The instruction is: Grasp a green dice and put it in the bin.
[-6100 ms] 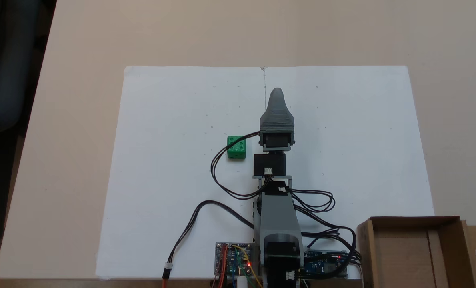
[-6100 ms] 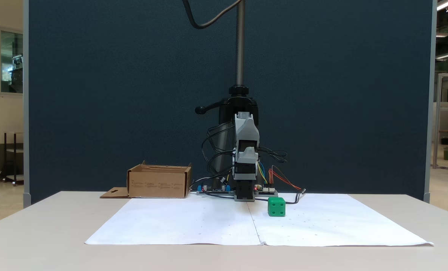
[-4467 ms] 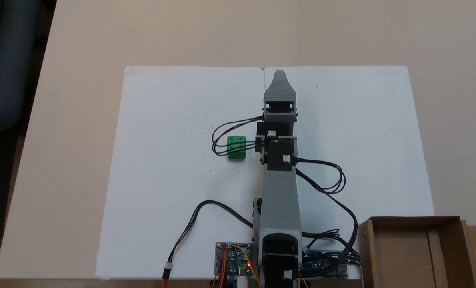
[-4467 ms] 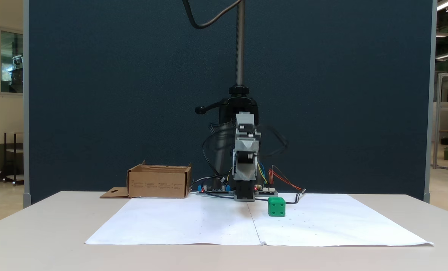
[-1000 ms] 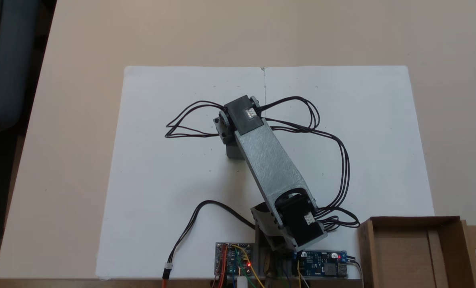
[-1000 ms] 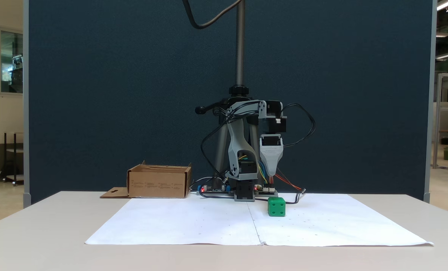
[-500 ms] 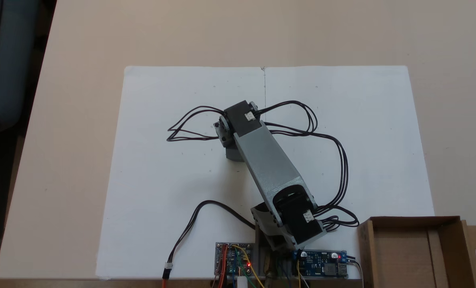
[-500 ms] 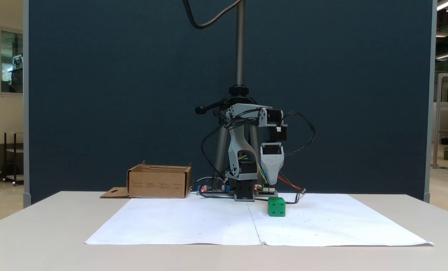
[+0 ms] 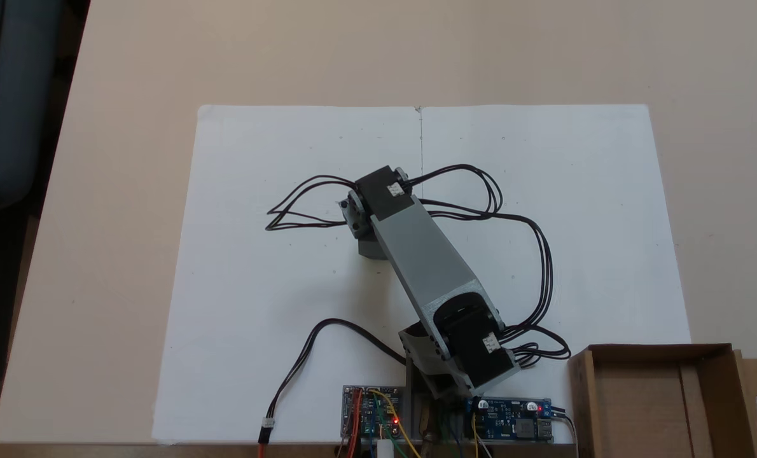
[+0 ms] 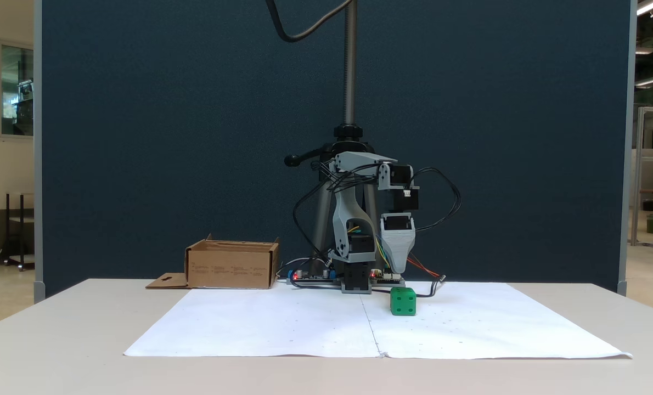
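Dice: green dice [image 10: 403, 302], bright cube with recessed round pips, resting on white paper [image 10: 282, 329].
Gripper: gripper [image 10: 398, 271] points down just above it; jaw spacing unreadable.
Bin: bin [image 10: 231, 266], well apart.

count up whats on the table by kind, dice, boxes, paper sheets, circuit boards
green dice: 1
cardboard bin: 1
white paper sheets, laid side by side: 2
circuit boards at the arm's base: 2
total: 6
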